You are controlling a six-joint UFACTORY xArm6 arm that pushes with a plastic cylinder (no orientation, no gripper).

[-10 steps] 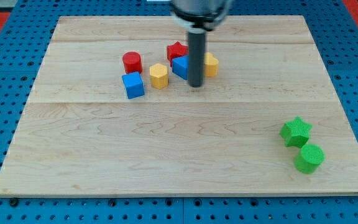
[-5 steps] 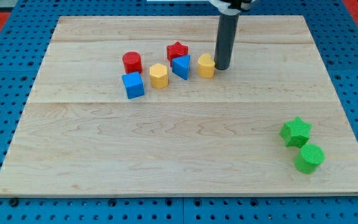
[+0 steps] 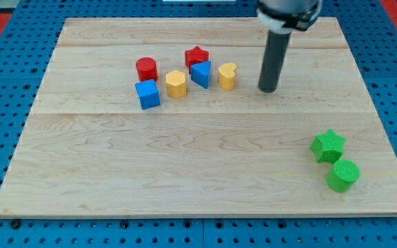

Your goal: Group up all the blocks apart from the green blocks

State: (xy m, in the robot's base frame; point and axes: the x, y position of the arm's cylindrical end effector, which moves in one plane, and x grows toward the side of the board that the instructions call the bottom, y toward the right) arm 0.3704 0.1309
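A cluster sits in the upper middle of the wooden board (image 3: 185,172): a red cylinder (image 3: 147,69), a blue cube (image 3: 147,94), a yellow hexagonal block (image 3: 176,84), a red star (image 3: 197,56), a blue triangular block (image 3: 201,73) and a yellow heart-shaped block (image 3: 227,76). A green star (image 3: 328,145) and a green cylinder (image 3: 342,175) lie together at the lower right. My tip (image 3: 268,89) rests on the board to the right of the yellow heart-shaped block, clear of it.
The board lies on a blue perforated table (image 3: 5,83). The arm's dark head (image 3: 288,12) hangs over the board's top edge.
My tip moved from in front of the blue triangular block to the right, past the yellow heart-shaped block, and now stands apart to its right. The heart sits slightly left of before.
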